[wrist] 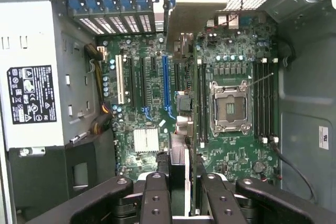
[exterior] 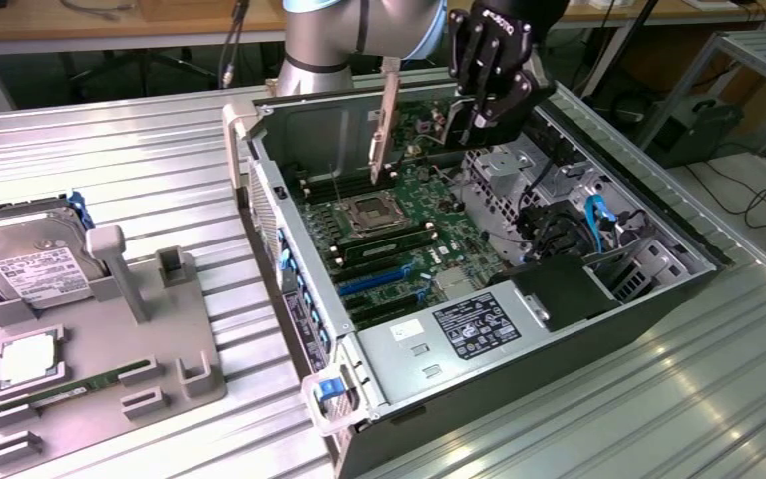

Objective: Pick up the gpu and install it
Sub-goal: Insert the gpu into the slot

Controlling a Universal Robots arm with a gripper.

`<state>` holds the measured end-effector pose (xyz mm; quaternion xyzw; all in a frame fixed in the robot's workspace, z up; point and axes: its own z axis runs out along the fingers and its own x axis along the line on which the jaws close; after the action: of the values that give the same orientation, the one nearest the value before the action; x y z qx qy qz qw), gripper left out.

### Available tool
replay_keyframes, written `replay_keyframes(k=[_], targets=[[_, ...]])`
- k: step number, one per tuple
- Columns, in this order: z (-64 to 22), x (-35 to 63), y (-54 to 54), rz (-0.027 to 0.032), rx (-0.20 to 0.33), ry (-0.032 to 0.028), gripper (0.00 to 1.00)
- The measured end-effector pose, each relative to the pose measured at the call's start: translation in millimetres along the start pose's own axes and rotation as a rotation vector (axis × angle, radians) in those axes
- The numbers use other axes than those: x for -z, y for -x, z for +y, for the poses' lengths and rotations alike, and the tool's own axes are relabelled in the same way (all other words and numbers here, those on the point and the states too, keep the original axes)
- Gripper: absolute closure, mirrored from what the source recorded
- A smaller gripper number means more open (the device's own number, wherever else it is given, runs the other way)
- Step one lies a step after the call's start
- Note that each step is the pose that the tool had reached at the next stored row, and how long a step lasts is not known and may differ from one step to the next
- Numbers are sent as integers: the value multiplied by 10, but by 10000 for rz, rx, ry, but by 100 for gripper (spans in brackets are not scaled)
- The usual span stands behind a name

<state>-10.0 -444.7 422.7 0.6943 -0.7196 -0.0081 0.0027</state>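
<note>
One computer case, one hard drive, one gpu, one gripper.

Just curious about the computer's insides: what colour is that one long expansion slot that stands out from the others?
Blue slot, clearest in the wrist view.

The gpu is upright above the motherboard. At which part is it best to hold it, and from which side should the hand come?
By its upper edge, from above, with one finger on each flat face. The gpu is thin and stands on edge, so this leaves its lower edge free toward the motherboard slots. The hand grips it this way now.
</note>
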Motion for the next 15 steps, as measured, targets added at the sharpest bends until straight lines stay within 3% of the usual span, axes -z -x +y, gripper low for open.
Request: replay_keyframes(k=[4,15], targets=[[10,-24,21,3,283,2,73],[58,-137,37,3,289,2,73]])
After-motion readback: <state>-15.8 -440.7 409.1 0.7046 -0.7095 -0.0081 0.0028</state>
